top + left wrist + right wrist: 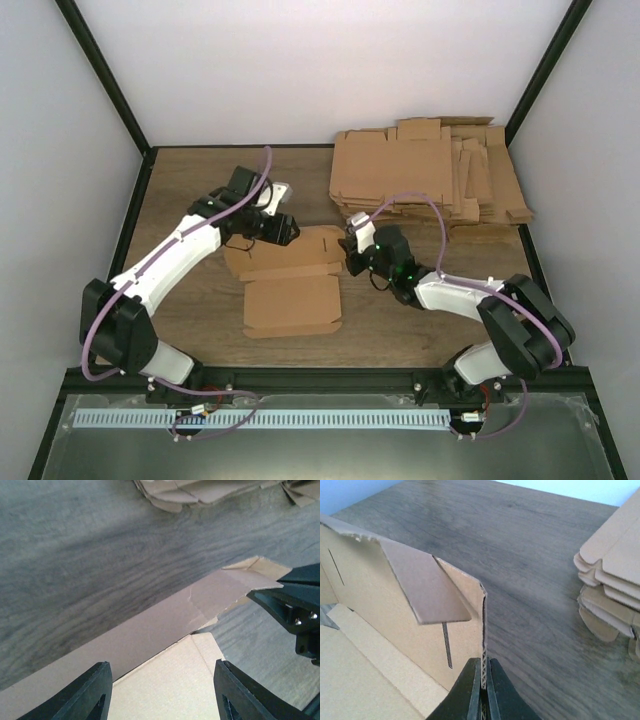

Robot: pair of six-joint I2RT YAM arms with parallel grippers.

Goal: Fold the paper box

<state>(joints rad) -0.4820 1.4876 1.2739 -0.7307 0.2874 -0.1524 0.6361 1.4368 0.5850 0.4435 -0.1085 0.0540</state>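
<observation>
Right gripper [483,672] pinched tight on paper box [290,300] side wall, middle of table [190,185], keeping it upright for tucking, I reckon. My left gripper [161,669] spread wide, hovering above box. Blank stack [430,175] far right.

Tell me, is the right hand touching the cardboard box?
Touching. The right wrist view shows the right hand pinched shut on the upright edge of the box.
</observation>
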